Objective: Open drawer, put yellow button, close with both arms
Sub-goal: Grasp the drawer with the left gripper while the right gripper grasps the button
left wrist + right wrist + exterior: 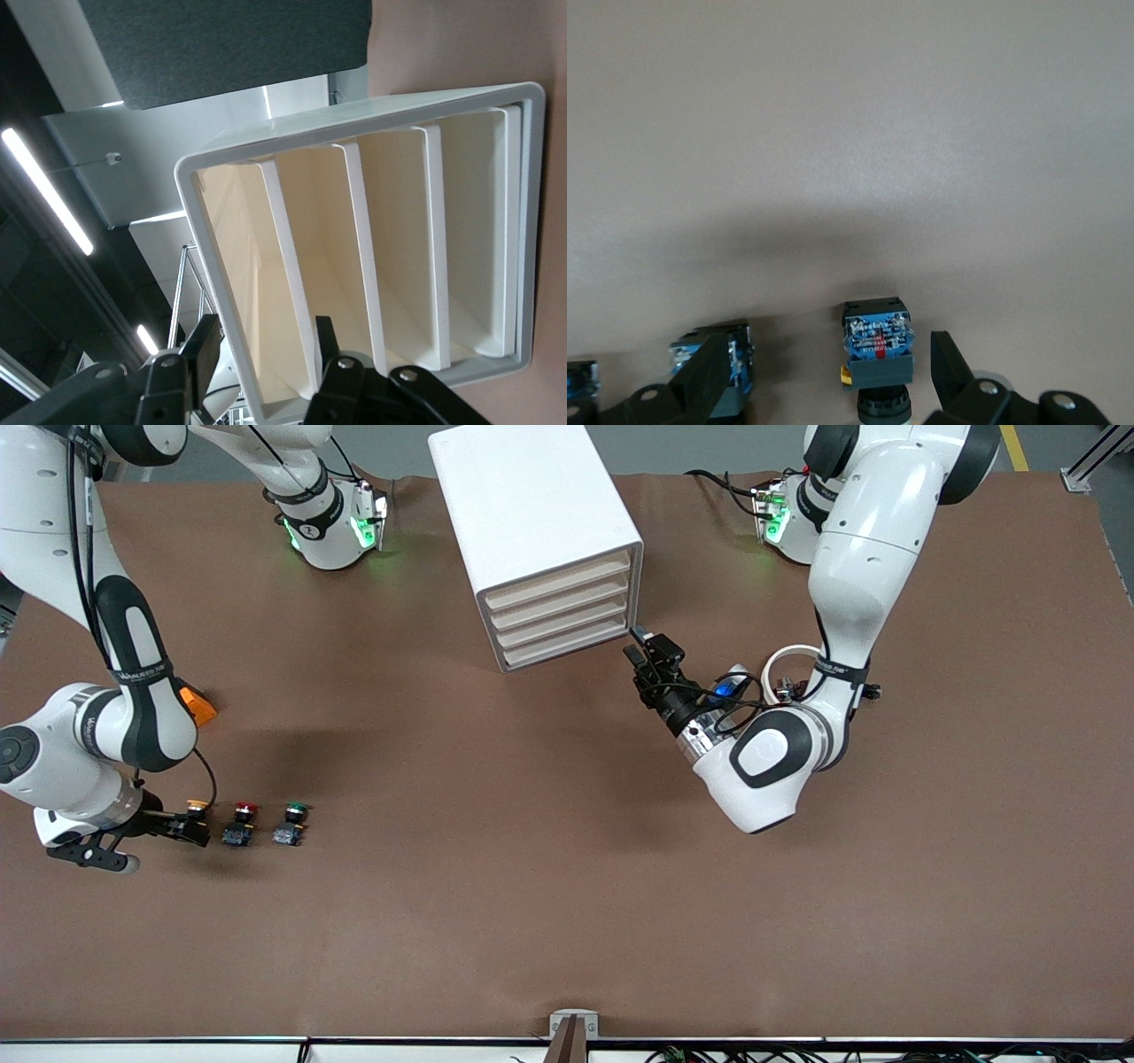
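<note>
The white cabinet [523,496] stands at the middle of the table's robot side, and all four of its drawers look shut. The drawer [560,576] is its uppermost one. My left gripper [633,643] is open just in front of the drawer fronts, at the left arm's end of the cabinet. In the left wrist view its fingers [326,341] straddle the end of the drawer [239,266], not touching it. The yellow button [197,808] lies at the right arm's end of the table. My right gripper [182,825] is open above it. The yellow button [877,359] lies below the fingers [948,363].
A red-capped button [244,811] and a green-capped button [295,811] lie in a row beside the yellow one. An orange cube [198,705] sits by the right arm's elbow. A white ring [791,657] lies under the left arm's forearm.
</note>
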Motion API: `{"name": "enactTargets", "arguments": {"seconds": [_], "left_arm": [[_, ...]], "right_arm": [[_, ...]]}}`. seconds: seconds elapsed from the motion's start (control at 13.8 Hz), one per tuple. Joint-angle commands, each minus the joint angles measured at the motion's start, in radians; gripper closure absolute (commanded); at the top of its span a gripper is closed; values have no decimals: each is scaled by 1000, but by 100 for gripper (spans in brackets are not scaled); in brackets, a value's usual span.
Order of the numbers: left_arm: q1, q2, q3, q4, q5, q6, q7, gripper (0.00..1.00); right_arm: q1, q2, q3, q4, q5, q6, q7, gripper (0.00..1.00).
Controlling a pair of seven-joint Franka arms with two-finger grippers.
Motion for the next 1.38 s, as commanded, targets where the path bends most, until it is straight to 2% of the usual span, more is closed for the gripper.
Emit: {"name": "enactTargets", "arguments": {"seconds": [0.0,0.36,0.8,0.94,1.16,1.3], "left_arm": [[-19,38,3,34,-52,-19,-68,49],[-83,38,1,15,-74,-41,-130,50],[-145,30,1,-68,-76,-44,-130,50],[-175,27,1,-100,-77,-45,-130,50],[-229,-8,1,-175,-79,-45,-130,50],[-232,-34,1,-186,-79,-45,-130,50]], "right_arm": [[-19,12,13,16,19,0,-34,0],[-62,27,13,16,19,-15,-113,0],[-67,38,19,11,25,-15,-108,0],[-65,40,32,11,55,-16,-108,0],[-64,44,33,13,55,-13,-116,0],[-64,55,33,16,55,-7,-119,0]]}}
